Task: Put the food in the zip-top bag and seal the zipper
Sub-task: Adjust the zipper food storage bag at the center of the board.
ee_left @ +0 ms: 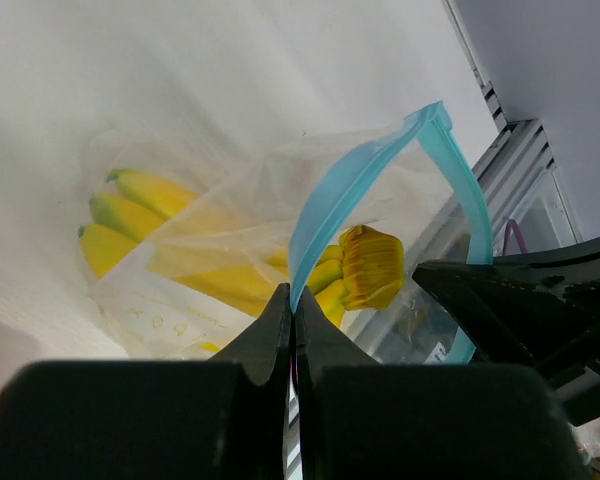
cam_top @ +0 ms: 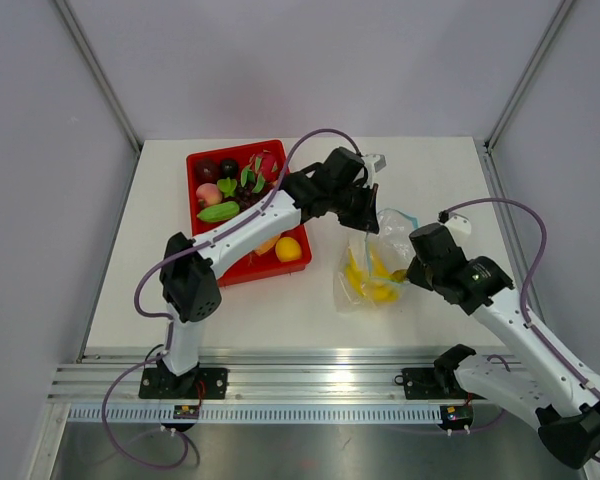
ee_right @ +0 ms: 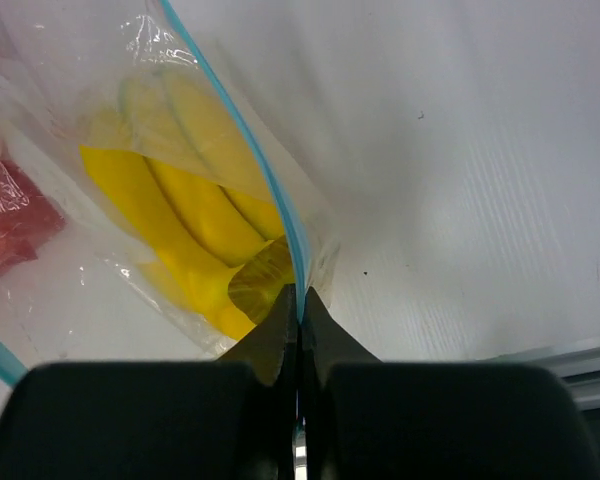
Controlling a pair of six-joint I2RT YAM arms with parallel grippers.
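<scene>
- Item, zip-top bag [cam_top: 378, 262]: we place it right of centre in the top view, just right of the red tray [cam_top: 195, 165], with the banana bunch [ee_left: 170, 215] inside.
- Item, left gripper [ee_left: 292, 318]: its fingers are pressed together on the zipper [ee_left: 330, 200], pinching the teal strip where it loops upward.
- Item, right gripper [ee_right: 298, 300]: its fingers are likewise fully closed, on the strip at the bag's other edge, close to the banana stems.
- Item, remaining food: an orange citrus [cam_top: 288, 249], a green piece [cam_top: 218, 211] and dark red fruits [cam_top: 207, 168] lie in the tray, outside the bag.
- Risk, slip: each hold is a thin pinch on slick plastic. We judge a sideways tug could pull the strip free and let the mouth collapse.
- Risk, overstretch: if the arms draw apart, the film may tear or the mouth flatten shut before the food is loaded.
- Risk, spill: if the mouth tips downward, the bananas could slide out.
- Risk, no free hand: both grippers are occupied, so one must release to fetch fruit.
- Room: the left arm lies across the tray's middle. The bare table [cam_top: 230, 310] is open at lower left and above the bag, and the table's right edge is near the right arm.
</scene>
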